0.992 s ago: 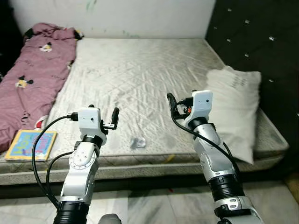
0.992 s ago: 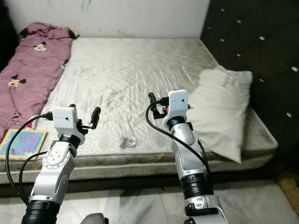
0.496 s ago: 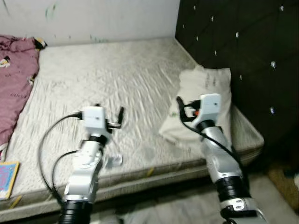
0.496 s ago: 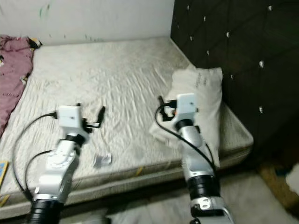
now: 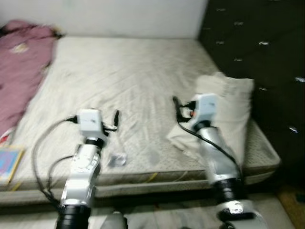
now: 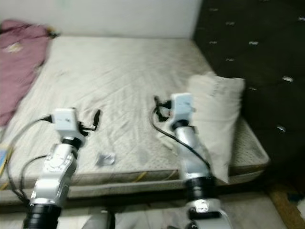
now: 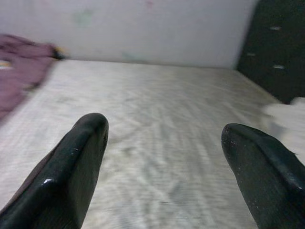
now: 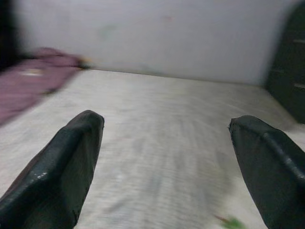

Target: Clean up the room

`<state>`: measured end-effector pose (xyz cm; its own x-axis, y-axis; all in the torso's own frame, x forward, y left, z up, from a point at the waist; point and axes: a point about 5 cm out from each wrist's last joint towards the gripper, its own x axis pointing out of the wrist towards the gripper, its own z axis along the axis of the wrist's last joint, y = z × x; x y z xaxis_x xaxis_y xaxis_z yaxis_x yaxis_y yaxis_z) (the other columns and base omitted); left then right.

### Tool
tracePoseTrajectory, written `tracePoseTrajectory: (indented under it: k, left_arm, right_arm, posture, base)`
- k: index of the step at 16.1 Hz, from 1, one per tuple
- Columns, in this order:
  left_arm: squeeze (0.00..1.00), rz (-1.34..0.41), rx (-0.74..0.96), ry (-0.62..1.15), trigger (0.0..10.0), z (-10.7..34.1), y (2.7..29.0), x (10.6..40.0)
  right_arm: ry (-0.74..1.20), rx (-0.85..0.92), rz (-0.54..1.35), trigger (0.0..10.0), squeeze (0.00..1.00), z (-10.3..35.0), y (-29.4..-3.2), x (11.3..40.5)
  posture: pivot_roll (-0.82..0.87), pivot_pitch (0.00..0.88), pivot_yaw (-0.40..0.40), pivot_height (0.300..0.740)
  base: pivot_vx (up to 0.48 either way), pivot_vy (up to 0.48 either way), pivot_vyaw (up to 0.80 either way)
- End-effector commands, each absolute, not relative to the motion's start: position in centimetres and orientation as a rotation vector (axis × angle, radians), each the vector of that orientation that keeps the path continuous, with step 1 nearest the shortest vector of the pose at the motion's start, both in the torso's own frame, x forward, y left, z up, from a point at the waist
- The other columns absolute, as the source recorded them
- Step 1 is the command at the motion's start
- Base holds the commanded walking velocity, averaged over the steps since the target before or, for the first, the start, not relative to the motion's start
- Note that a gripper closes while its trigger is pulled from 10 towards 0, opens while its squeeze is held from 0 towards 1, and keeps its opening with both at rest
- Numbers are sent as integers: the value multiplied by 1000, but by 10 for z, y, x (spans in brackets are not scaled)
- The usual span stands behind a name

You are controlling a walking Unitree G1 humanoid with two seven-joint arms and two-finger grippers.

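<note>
the bare mattress (image 5: 128,81) takes up most of the head views, running from the white wall (image 5: 119,16) at the top of the frame down to its front edge just above the bottom. everything is somewhat blurred. the dark tufted headboard (image 5: 257,43) covers the upper right corner. a maroon blanket (image 5: 21,71) lies along the mattress at the upper left, reaching down the left edge. a white pillow (image 5: 228,119) sits at centre right, on the mattress corner beside the headboard, its lower end near the front edge.

both silver arms rise from the bottom of the frame over the front edge of the bed. the left gripper (image 5: 116,120) is left of centre, held above the mattress, and the left wrist view shows its two black fingers (image 7: 71,171) spread wide with nothing between them. the right gripper (image 5: 176,106) is right of centre, just left of the pillow, and the right wrist view shows its fingers (image 8: 62,171) likewise wide apart and empty, pointing across the mattress toward the wall and the blanket.

a colourful book (image 5: 6,164) lies at the lower left edge of the frame, on the mattress below the blanket. a small crumpled scrap (image 5: 117,160) lies low and left of centre on the mattress, near the front edge, just right of the left arm and below its gripper.
</note>
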<state>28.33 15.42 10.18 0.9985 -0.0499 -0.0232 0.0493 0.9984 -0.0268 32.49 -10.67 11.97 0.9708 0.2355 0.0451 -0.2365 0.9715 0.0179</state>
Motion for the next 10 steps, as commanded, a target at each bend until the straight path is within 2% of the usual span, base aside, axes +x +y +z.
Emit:
tracePoseTrajectory:
  k: [1, 2, 3, 10]
  left_arm:
    - [0, -65, -46, 29, 10000, 102, 151, 283]
    - [0, -67, -52, 30, 10000, 102, 151, 284]
    - [0, -67, -53, 30, 10000, 102, 151, 284]
    - [0, -73, -63, 29, 10000, 103, 150, 285]
  right_arm:
    - [-46, 21, 234, 10000, 0, 121, -111, 327]
    - [-51, 25, 241, 10000, 0, 122, -108, 328]
    - [-51, 37, 247, 10000, 0, 123, -106, 329]
    - [-45, 49, 243, 10000, 0, 122, -108, 330]
  posture:
    - [72, 0, -48, 740]
    - [72, 0, -48, 740]
    - [72, 0, -49, 740]
    - [67, 0, -52, 740]
  base:
    - [0, 0, 800]
    - [0, 0, 800]
    - [0, 0, 0]
    - [0, 467, 0]
